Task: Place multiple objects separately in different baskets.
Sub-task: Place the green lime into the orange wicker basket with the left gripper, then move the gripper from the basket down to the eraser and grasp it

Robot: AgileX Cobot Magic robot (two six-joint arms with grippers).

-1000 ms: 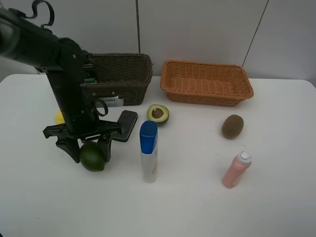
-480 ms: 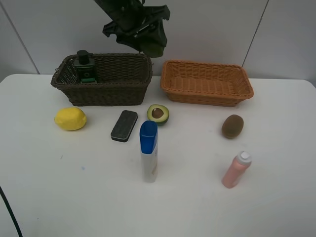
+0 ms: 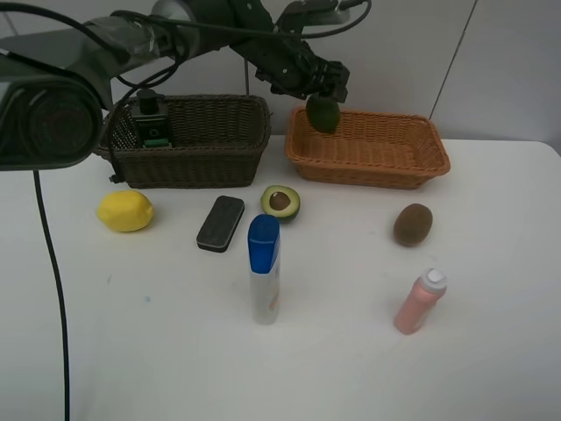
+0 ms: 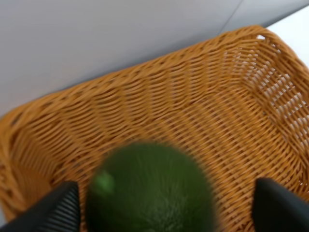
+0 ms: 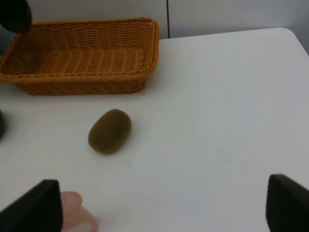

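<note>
Since the left jaws stand apart with a clear gap beside the green avocado (image 4: pixel 149 191), the fruit looks released and dropping. It sits just below and between them, over the orange-tan basket (image 3: pixel 368 173), at the end nearest the dark brown basket (image 3: pixel 188 140). It could bounce off the weave or roll over the shallow rim onto the desk, because it falls close to that end wall. The right jaws are wide apart and empty, with the brown kiwi (image 5: pixel 109 131) ahead of them. Half a second earlier the avocado was clamped higher up, back toward the dark brown basket.
</note>
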